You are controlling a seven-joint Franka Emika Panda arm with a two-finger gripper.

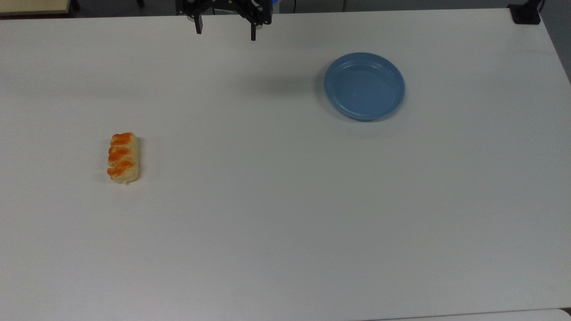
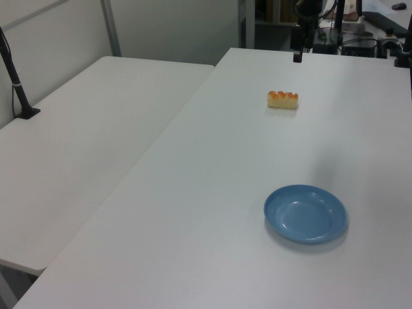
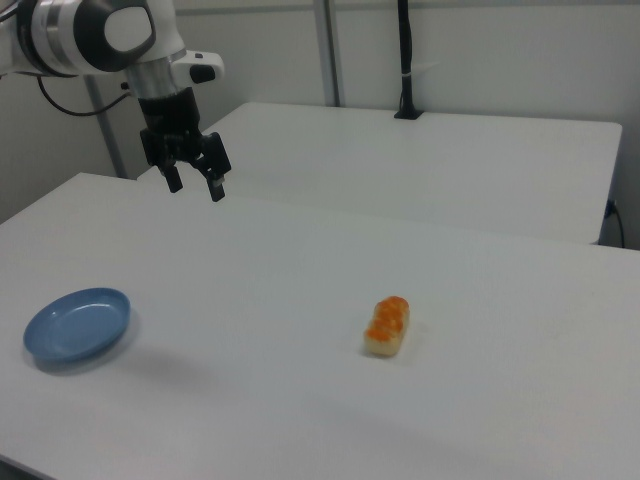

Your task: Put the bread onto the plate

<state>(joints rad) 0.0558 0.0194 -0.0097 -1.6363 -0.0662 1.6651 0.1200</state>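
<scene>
So the claw (image 1: 225, 32) hangs spread wide and empty above the table (image 1: 285, 200). Bread (image 1: 123, 157) lies well off from it, plate (image 1: 364, 85) on its other side. Looks light and squishy; I'd pinch gently across the narrow middle.

The robot's white arm (image 3: 90, 35) reaches in from the right view's upper left, its wrist turned straight down. The black pincer (image 3: 196, 185) hangs from it in the air, its two fingers (image 3: 215, 190) spread wide apart and pointing down, holding nothing. In the top view the pincer (image 1: 225, 33) sits at the upper edge, fingers parted.
</scene>
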